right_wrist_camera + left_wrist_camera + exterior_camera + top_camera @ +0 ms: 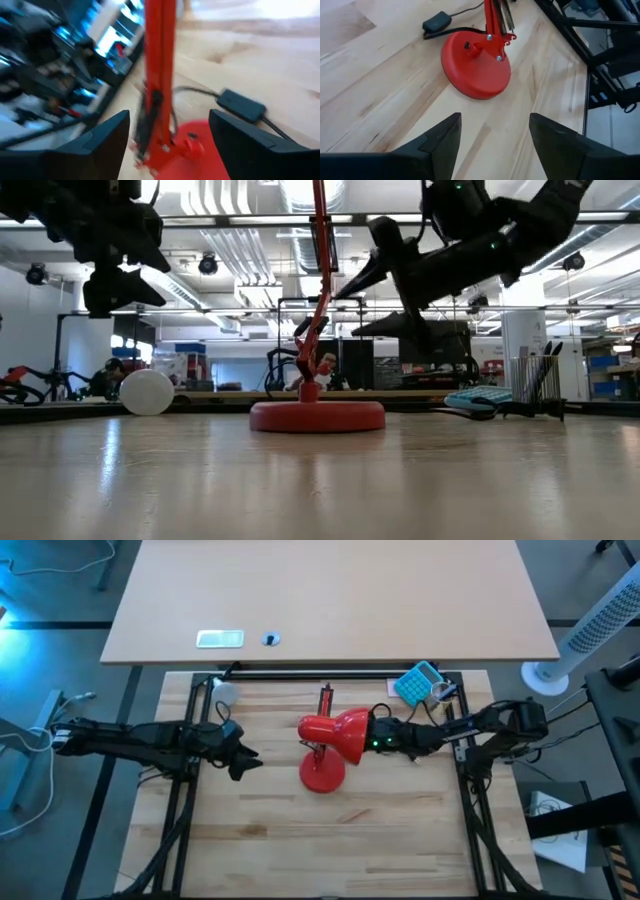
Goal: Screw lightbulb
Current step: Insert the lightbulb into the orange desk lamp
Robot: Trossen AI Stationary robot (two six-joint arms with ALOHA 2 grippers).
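The left gripper (pixel 243 758) hangs above the table (pixel 400 840) with its jaws wide and nothing between them; the lamp's (pixel 335 735) round base (pixel 476 65) lies ahead of it. The bulb (pixel 225 693) sits on the table well behind this gripper, near the frame, its screw end hard to make out. The right gripper (pixel 378 732) is at the open mouth of the lamp's shade (pixel 345 730), its fingers spread wide, with the lamp's red arm (pixel 159 75) blurred just past the gap. Whether they touch the shade cannot be told.
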